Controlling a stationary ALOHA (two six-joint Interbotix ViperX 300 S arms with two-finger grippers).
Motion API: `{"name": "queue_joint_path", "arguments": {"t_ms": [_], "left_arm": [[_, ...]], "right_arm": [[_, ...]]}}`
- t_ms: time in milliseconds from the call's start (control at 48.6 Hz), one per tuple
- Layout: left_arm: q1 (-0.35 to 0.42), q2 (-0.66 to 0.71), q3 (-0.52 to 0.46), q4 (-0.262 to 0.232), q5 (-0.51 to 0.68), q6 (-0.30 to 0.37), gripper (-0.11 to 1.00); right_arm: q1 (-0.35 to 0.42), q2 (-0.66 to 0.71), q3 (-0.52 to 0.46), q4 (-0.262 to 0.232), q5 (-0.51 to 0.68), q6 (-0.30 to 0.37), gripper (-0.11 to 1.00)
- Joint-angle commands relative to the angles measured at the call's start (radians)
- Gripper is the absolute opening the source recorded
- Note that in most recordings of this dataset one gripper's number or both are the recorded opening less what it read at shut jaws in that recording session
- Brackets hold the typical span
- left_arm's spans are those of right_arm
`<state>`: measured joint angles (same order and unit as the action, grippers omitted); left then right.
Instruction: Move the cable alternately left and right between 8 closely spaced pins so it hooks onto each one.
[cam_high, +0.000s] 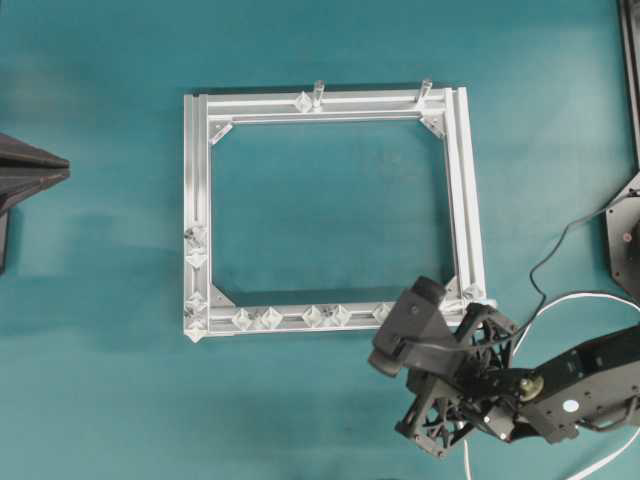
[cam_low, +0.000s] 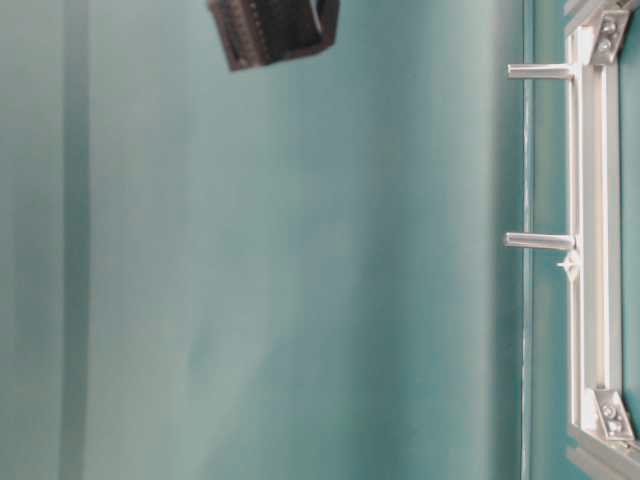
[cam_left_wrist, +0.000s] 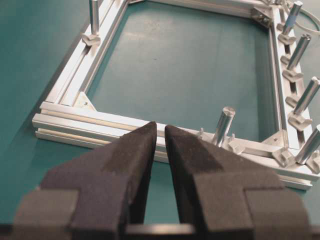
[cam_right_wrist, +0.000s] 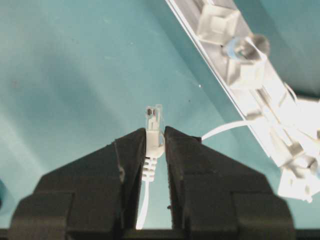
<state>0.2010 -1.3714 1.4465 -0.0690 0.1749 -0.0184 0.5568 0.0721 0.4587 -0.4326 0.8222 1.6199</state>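
A square aluminium frame (cam_high: 330, 210) of slotted rails lies flat on the teal bench (cam_high: 100, 400). Two taller cylindrical metal posts (cam_high: 319, 93) stand on its far rail, and a shorter row of diamond studs (cam_high: 194, 260) sits on its left rail. Along the near rail run the small silvery-white diamond-shaped pins (cam_high: 327, 315), set in pairs; those at the right end of the row are hidden under the right arm.

The right claw (cam_right_wrist: 155, 137) is clamped on the long thin white cable (cam_right_wrist: 150, 165), just behind its small clear-white plug (cam_right_wrist: 154, 119). The plug points straight out past the fingertips, in line with the claw's long axis, over bare bench beside the rail. Behind the fingers the cord runs back between the pads, and another stretch curves off to the frame rail (cam_right_wrist: 240, 80). In the overhead view the cable (cam_high: 560, 305) loops beside the right arm, near the frame's near right corner.

The left claw (cam_left_wrist: 160, 145) hovers off the frame's left side, its fingers nearly together with a narrow gap, gripping nothing.
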Motion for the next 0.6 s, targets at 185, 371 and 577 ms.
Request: {"name": "queue_joint_path", "arguments": {"t_ms": [185,371,577], "left_arm": [[0.003,0.009,-0.012,0.002,-0.005,-0.006,0.21],[0.003,0.009,-0.012,0.002,-0.005,-0.006,0.21],[0.003,0.009,-0.012,0.002,-0.005,-0.006,0.21]], "right_arm": [[0.005,-0.029,0.006,-0.008,0.008,0.173,0.17],[0.000,-0.029,0.020,-0.011,0.040,0.331,0.17],[-0.006,-0.031,0.020,-0.028,0.106,0.488,0.17]]}}
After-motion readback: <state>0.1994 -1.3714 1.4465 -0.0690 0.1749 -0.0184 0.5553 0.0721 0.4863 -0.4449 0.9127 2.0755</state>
